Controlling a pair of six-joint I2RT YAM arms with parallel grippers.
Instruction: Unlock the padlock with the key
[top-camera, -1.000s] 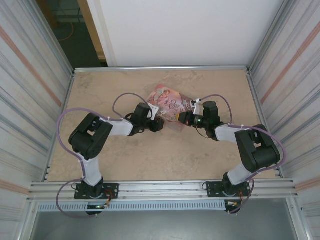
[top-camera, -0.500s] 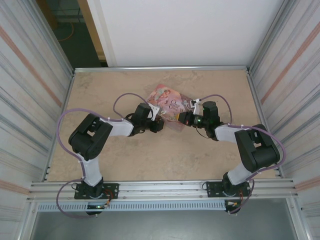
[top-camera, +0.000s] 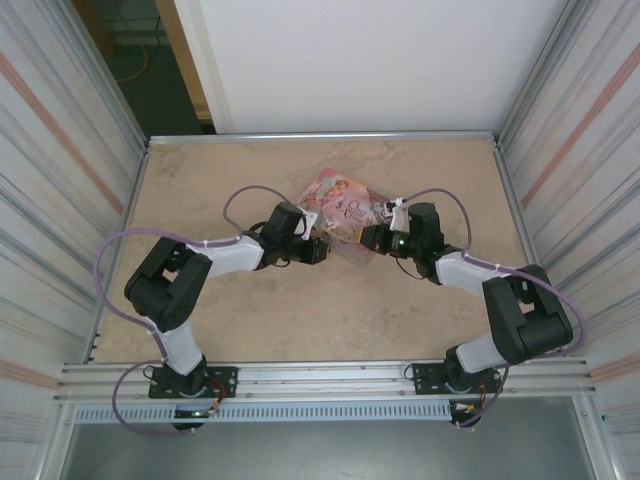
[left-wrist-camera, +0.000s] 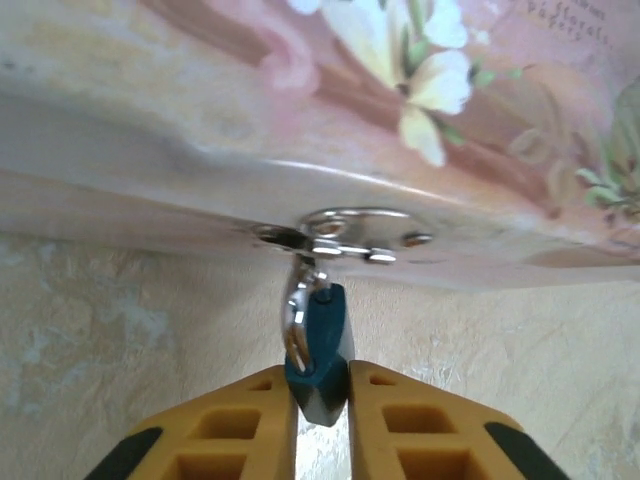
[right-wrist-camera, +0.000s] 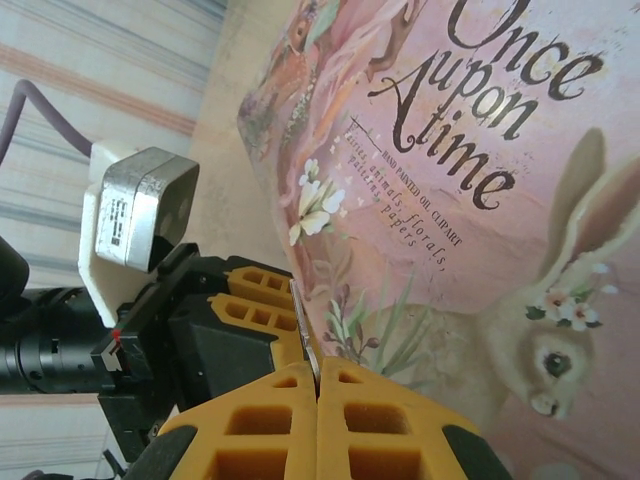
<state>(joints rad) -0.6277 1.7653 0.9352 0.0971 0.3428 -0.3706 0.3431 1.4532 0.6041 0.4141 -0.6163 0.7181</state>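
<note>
The small blue-teal padlock (left-wrist-camera: 322, 335) hangs by its silvery shackle (left-wrist-camera: 296, 312) from the metal hasp (left-wrist-camera: 345, 232) on the pink illustrated tin (left-wrist-camera: 300, 100). My left gripper (left-wrist-camera: 320, 376) is shut on the padlock's lower body, one yellow finger against each side. My right gripper (right-wrist-camera: 317, 378) is shut on the key (right-wrist-camera: 306, 322), whose thin silvery blade sticks out of the fingertips. The blade points toward the left gripper's fingers (right-wrist-camera: 250, 305) at the tin's (right-wrist-camera: 480, 200) edge. In the top view the left gripper (top-camera: 318, 250) and the right gripper (top-camera: 365, 238) face each other at the tin's (top-camera: 340, 205) near edge.
The tin lies mid-table on the beige tabletop (top-camera: 250, 320). Striped curtains hang on both sides and a white panel (top-camera: 370, 60) stands at the back. Purple cables (top-camera: 250, 195) arch over both forearms.
The left jaws have narrowed onto the padlock. The elbows of both arms have shifted outward. The right gripper stays shut on the key.
</note>
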